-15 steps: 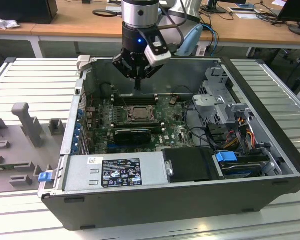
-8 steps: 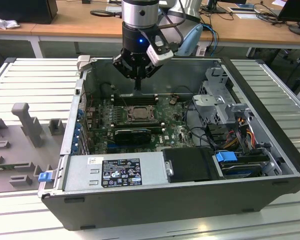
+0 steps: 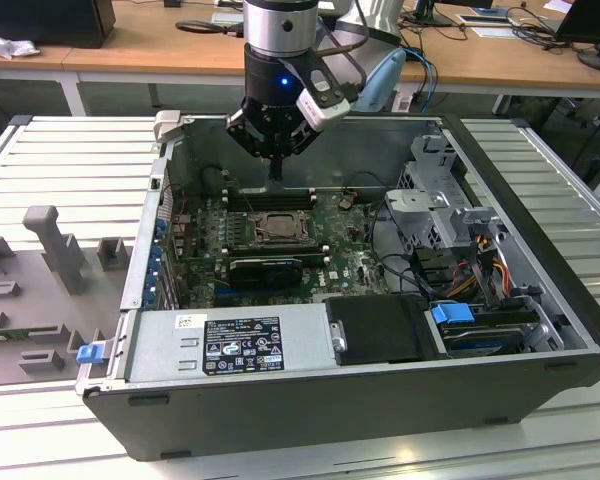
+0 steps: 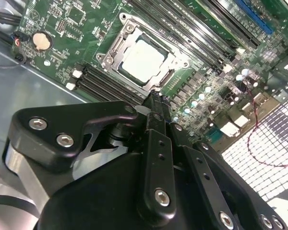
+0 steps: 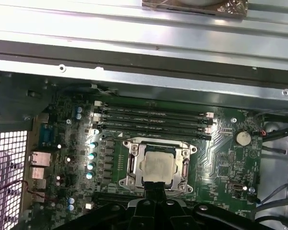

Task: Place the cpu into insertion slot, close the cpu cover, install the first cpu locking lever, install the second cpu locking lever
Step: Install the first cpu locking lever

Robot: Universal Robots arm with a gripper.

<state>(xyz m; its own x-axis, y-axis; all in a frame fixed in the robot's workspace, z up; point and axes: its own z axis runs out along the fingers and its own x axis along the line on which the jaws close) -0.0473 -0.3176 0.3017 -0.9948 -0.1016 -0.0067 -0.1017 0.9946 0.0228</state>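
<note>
One gripper [image 4: 156, 103] over one cpu [image 4: 143, 60]

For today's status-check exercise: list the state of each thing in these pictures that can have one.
Black tower computer case: lying open, board exposed.
Thin silver-grey metal cpu cover: closed down flat.
Small square silvery cpu: seated beneath the cover's window.
Black tool: shut, holding nothing, near the cover's edge.
</note>
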